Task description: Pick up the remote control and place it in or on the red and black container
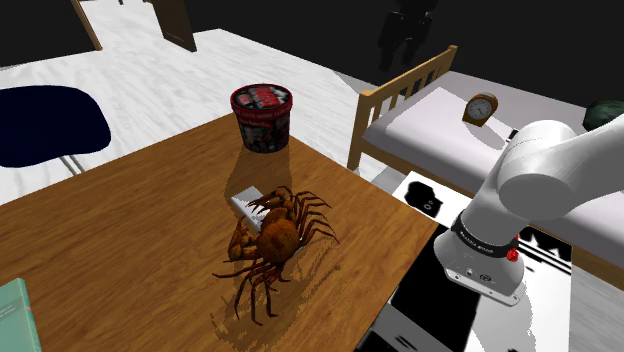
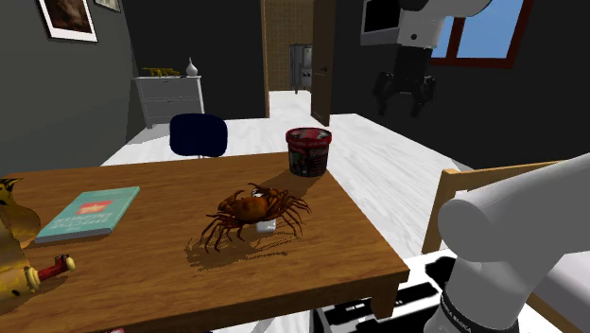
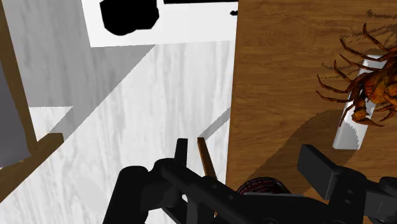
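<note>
Nothing of the task looks done yet. The remote control (image 1: 245, 205) lies flat on the tabletop (image 1: 120, 230), partly under a crab (image 1: 275, 238) and near the red and black container (image 1: 262, 117). The pincer (image 2: 405, 98) hangs well above the tabletop, fingers spread and empty. Reaching, grasping, lifting and placing are all left to do.

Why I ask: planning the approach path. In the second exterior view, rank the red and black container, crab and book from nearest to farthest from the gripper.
1. The red and black container, on the far side of the table, nearest the gripper.
2. The crab, mid-table, over the remote control.
3. The teal book, toward the view's left.
</note>
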